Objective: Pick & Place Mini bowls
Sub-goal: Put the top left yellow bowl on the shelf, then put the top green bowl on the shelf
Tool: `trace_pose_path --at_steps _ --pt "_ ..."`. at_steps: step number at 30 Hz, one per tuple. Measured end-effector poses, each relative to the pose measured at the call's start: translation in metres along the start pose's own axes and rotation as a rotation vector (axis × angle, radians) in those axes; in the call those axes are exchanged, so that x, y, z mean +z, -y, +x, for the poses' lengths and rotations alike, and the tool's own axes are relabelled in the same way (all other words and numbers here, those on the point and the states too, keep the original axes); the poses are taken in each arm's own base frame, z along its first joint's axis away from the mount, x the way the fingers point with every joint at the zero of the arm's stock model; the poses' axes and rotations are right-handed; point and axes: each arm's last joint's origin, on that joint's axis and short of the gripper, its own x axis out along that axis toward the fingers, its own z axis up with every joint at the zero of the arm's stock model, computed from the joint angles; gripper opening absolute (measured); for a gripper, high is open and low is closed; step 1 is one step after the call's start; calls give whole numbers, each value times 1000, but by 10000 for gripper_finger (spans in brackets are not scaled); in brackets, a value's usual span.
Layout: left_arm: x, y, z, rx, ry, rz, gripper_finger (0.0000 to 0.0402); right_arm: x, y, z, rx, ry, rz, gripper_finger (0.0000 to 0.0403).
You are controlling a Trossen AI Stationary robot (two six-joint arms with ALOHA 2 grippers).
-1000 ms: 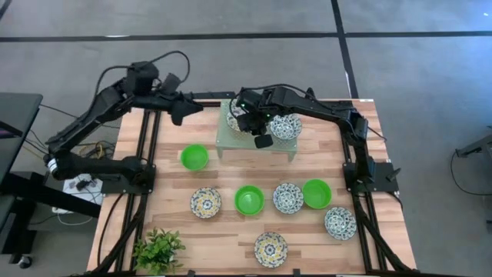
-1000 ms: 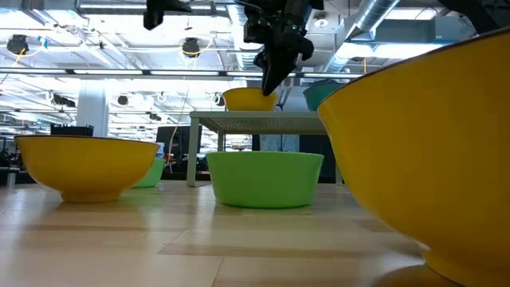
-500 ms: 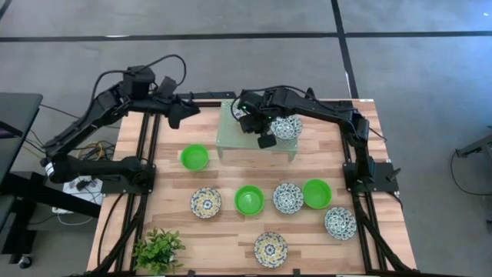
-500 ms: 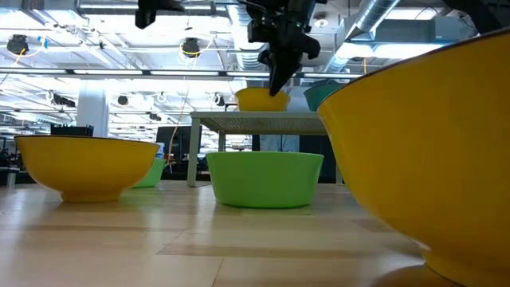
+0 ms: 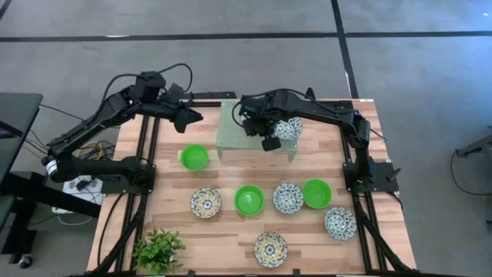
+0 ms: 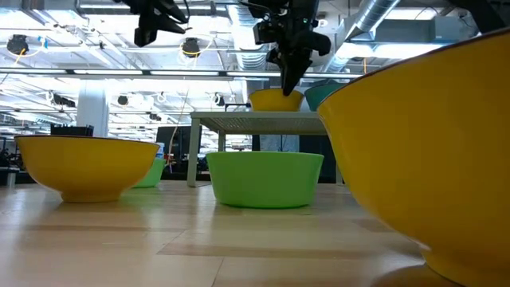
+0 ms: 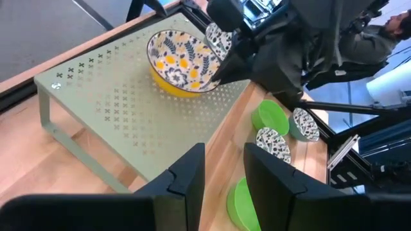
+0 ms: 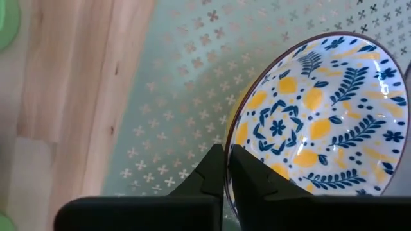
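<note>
A white mini bowl with a yellow-blue floral pattern [image 8: 314, 122] [image 7: 182, 59] stands on the pale green perforated rack [image 5: 231, 137] at the table's far middle. My right gripper [image 8: 226, 168] is shut on its rim, and in the high view the arm hides it. A blue floral bowl [image 5: 290, 128] sits beside it on the rack. My left gripper [image 7: 225, 179] [image 5: 189, 117] hangs open and empty in the air over the table's far left, facing the rack. Several more mini bowls rest on the wood, among them a green one [image 5: 194, 157]. My right gripper pinches the rim [image 8: 227, 138] of the yellow-blue bowl, one finger [image 8: 209, 172] outside the wall and the other inside. The fingers come from above, pointing steeply down. The bowl stands upright with its foot [image 6: 275, 106] on the rack's top.
On the wood near the rack lie three green bowls and several floral ones, in a row [image 5: 248, 199] across the middle and two nearer the front [image 5: 270, 248]. A small leafy plant [image 5: 157, 250] stands at the near left corner. Black frame rails run along both table sides.
My right gripper has moved toward the table's right edge along the rack, and the yellow-blue bowl in its hold has slid with it across the rack's top toward the blue floral bowl. My left gripper has sunk a little.
</note>
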Motion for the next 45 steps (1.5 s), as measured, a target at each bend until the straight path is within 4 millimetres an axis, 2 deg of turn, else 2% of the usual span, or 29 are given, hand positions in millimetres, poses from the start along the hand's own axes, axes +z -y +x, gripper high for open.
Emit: trace_pose_path --at_steps 12,16,27,31,36,39,42,45 --pt "0 0 0 0 -2 2 108 7 -6 0 21 45 39 27" --pt "-1 0 0 2 -7 8 108 9 -9 0 24 52 46 44" --pt "-22 2 4 -6 -192 204 108 15 -19 -5 7 63 16 99" --pt "-40 0 18 -25 -278 199 108 12 -21 -20 -15 83 39 110" --pt "-75 -7 39 -6 -420 136 108 3 -21 -54 -45 200 55 118" --pt "-98 -12 51 51 -501 161 108 -7 -22 -75 -33 263 73 124" --pt "-119 -14 59 66 -580 186 108 -17 -22 -93 56 362 86 129" --pt "-138 -11 65 42 -640 227 108 -26 -22 -100 242 492 43 131"
